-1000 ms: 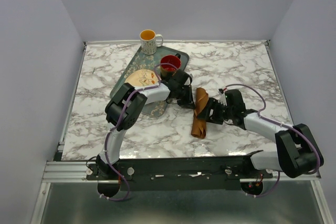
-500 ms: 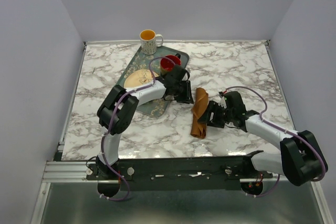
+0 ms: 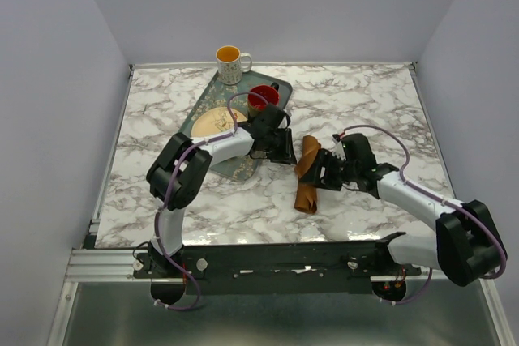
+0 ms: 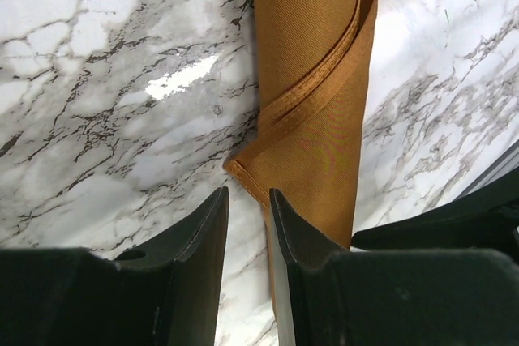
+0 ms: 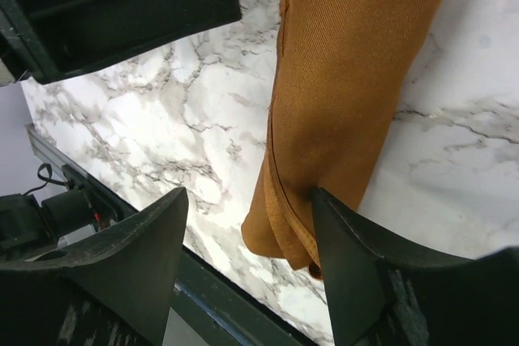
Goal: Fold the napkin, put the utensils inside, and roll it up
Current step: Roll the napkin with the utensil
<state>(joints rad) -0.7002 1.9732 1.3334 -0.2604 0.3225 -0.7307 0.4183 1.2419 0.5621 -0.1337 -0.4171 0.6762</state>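
Observation:
The rust-brown napkin point(image 3: 307, 174) lies rolled into a slim tube on the marble table, running near to far. My left gripper point(image 3: 284, 150) sits just left of the roll's far end. In the left wrist view its jaws point(image 4: 248, 194) stand a narrow gap apart over the napkin's edge, and the napkin's point(image 4: 312, 79) loose corner lies just beyond the tips. My right gripper point(image 3: 322, 174) is at the roll's right side. Its jaws point(image 5: 249, 196) are wide open across the napkin's point(image 5: 349, 79) end, with the right finger point(image 5: 345, 249) touching the cloth. No utensils show.
A dark green tray point(image 3: 203, 107) at the far left holds a cream plate point(image 3: 212, 121) and a red cup point(image 3: 262, 97). A yellow mug point(image 3: 231, 62) stands behind it. The black front rail point(image 3: 276, 257) runs along the near edge.
My left gripper has parted its jaws slightly and its elbow has swung left. The right gripper has stayed around the roll, narrowing a touch.

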